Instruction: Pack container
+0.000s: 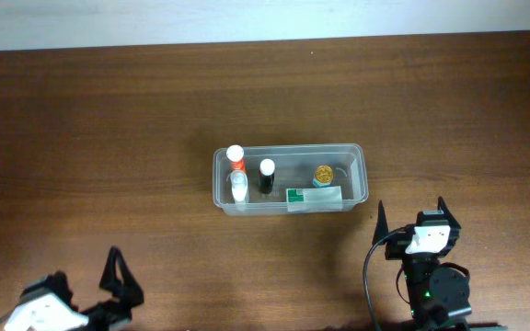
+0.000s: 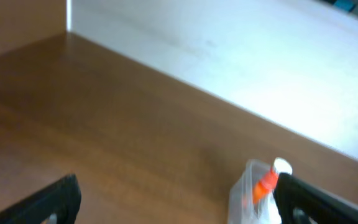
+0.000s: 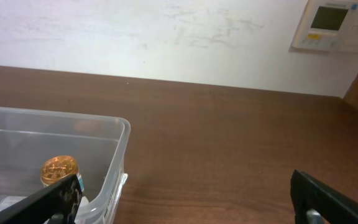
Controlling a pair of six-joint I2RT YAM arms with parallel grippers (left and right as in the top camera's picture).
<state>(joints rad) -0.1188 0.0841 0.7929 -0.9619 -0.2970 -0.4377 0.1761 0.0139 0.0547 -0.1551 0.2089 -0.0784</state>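
The clear plastic container (image 1: pixel 357 156) stands at the table's middle. It holds an orange-necked white-capped bottle (image 1: pixel 236 162), a clear bottle (image 1: pixel 238 188), a black bottle with a white cap (image 1: pixel 266 176), a gold-lidded jar (image 1: pixel 324 174) and a green-and-white box (image 1: pixel 314 197). My left gripper (image 1: pixel 120 276) is open and empty at the front left, far from the container. My right gripper (image 1: pixel 411 215) is open and empty just front-right of it. The right wrist view shows the container's corner (image 3: pixel 120 134) and the jar (image 3: pixel 59 169). The left wrist view shows the container (image 2: pixel 240 193) and the orange-necked bottle (image 2: pixel 267 182).
Bare brown tabletop surrounds the container. A white wall runs along the table's far edge (image 1: pixel 265 23). A wall thermostat (image 3: pixel 331 25) shows in the right wrist view. A wooden panel (image 2: pixel 17 25) stands at the far left in the left wrist view.
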